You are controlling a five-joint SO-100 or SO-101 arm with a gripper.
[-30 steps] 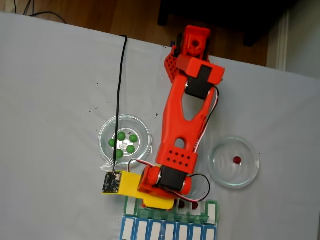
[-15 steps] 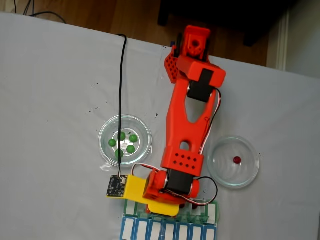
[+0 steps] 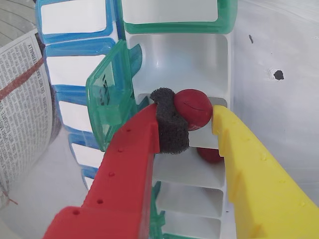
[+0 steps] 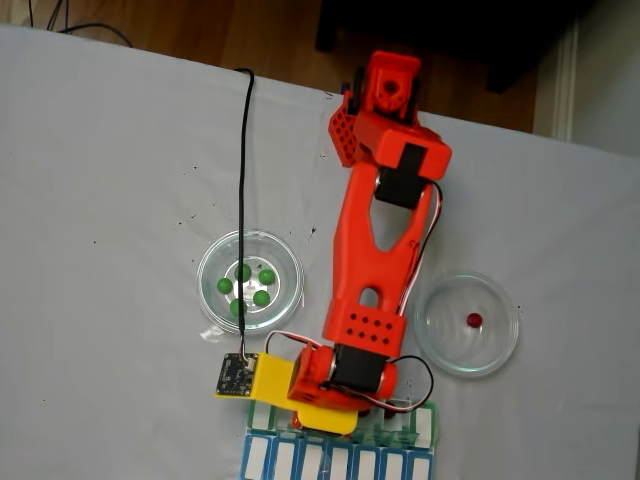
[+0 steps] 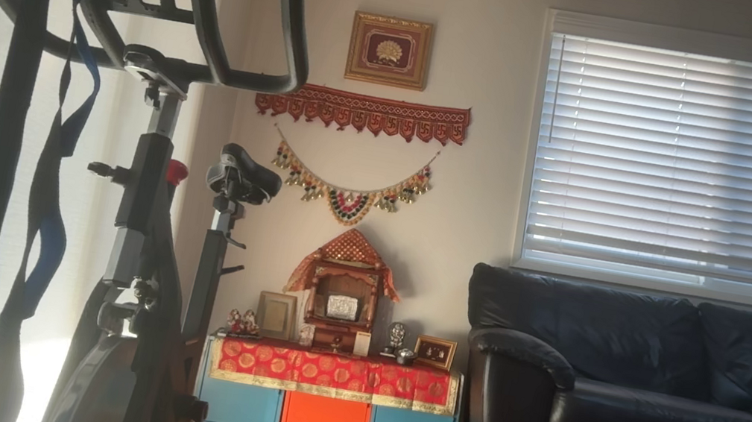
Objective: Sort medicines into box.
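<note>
Glossy red ball (image 3: 193,108), pinched in end effector (image 3: 194,117), over white compartment (image 3: 184,57)

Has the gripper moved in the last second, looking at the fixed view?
Yes. Against the green pill organizer row, the gripper has shifted rightward and slightly lower in the fixed view, with its jaws closed on a red ball over an open compartment.

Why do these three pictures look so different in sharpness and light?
Wrist view: very close, evenly bright, so the red ball in the gripper and the green-and-white box look crisp. Fixed view: softer and flatter, and the glass dish shows only faintly. Other view: strongly backlit, leaving the exercise bike nearly a silhouette.
</note>
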